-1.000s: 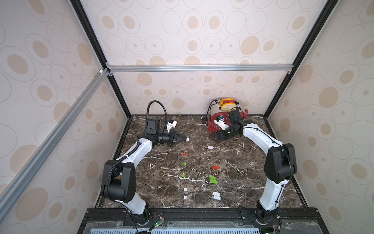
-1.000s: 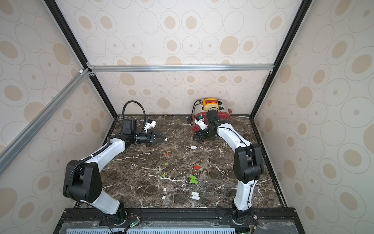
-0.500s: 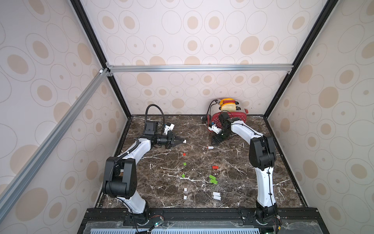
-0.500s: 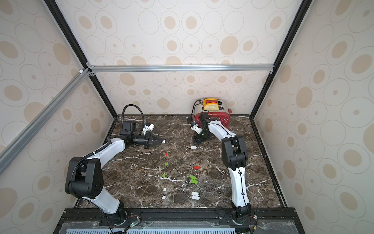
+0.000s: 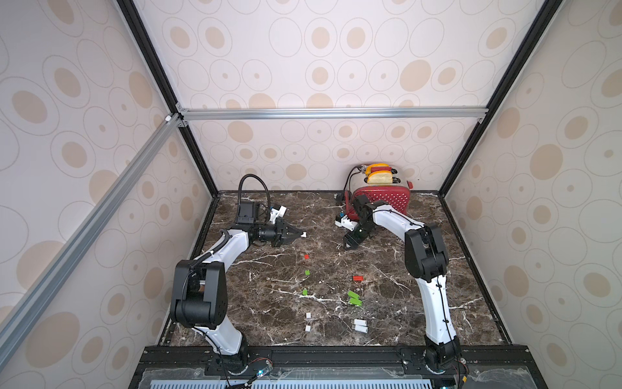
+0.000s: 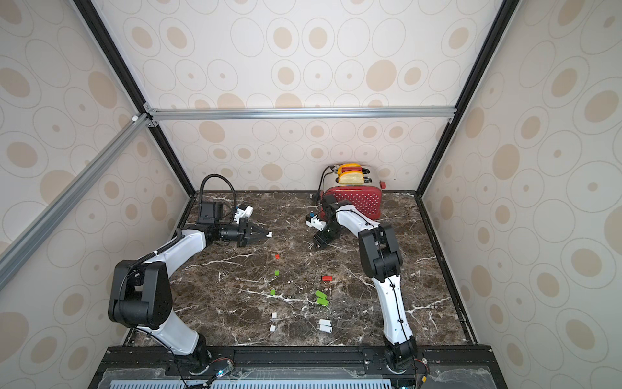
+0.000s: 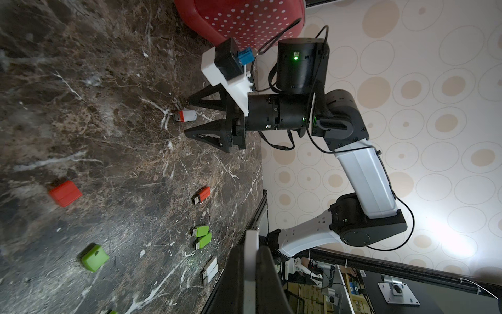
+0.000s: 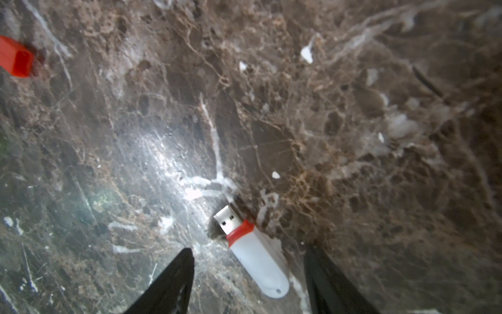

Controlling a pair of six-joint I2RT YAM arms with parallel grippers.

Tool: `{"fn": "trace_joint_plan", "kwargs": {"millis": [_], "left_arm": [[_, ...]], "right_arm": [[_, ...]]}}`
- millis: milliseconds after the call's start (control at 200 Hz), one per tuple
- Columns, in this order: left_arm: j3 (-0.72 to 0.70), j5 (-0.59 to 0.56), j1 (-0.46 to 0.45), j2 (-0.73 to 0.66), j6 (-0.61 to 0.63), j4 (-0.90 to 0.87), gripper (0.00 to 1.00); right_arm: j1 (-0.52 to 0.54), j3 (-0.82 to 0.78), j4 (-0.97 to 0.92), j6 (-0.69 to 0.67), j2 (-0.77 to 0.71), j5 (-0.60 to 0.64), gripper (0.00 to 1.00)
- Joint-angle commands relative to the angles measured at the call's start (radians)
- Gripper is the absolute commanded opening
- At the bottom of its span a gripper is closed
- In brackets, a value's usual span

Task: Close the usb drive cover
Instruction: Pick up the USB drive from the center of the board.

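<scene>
A white usb drive (image 8: 255, 250) with a red collar and a bare metal plug lies flat on the marble table, and it also shows in the left wrist view as the drive (image 7: 187, 116). My right gripper (image 8: 248, 251) is low over it and open, one black finger on each side, neither touching. From the left wrist that right gripper (image 7: 188, 117) straddles the drive. In both top views my left gripper (image 5: 300, 234) (image 6: 266, 234) is shut on the white cover (image 5: 304, 233), held above the table to the left. The same cover (image 7: 250, 271) sits pinched between the left jaws.
A red dotted toaster (image 5: 383, 198) stands at the back behind the right arm. Loose on the table in front are a red cap (image 5: 306, 256), green caps (image 5: 307, 272), a red drive (image 5: 357, 278), green drives (image 5: 353, 298), white caps (image 5: 308, 315) and white drives (image 5: 360, 325).
The right arm has swung its elbow inward and brought its gripper down around the drive, with the jaws narrowing. The left gripper has drifted slightly left, still holding the cover.
</scene>
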Motion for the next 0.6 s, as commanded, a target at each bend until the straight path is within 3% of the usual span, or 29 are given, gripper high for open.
{"fn": "trace_joint_plan", "kwargs": {"millis": [0, 361, 596], "left_arm": [[0.014, 0.003, 0.003, -0.006, 0.032, -0.015, 0.0], [0.02, 0.009, 0.003, -0.005, 0.046, -0.032, 0.0], [0.027, 0.015, 0.003, 0.006, 0.051, -0.038, 0.0]], "right_arm": [[0.018, -0.06, -0.011, -0.029, -0.025, 0.049, 0.66], [0.043, -0.135, 0.027, -0.039, -0.077, 0.126, 0.39], [0.057, -0.131, 0.048, -0.022, -0.068, 0.162, 0.37]]}}
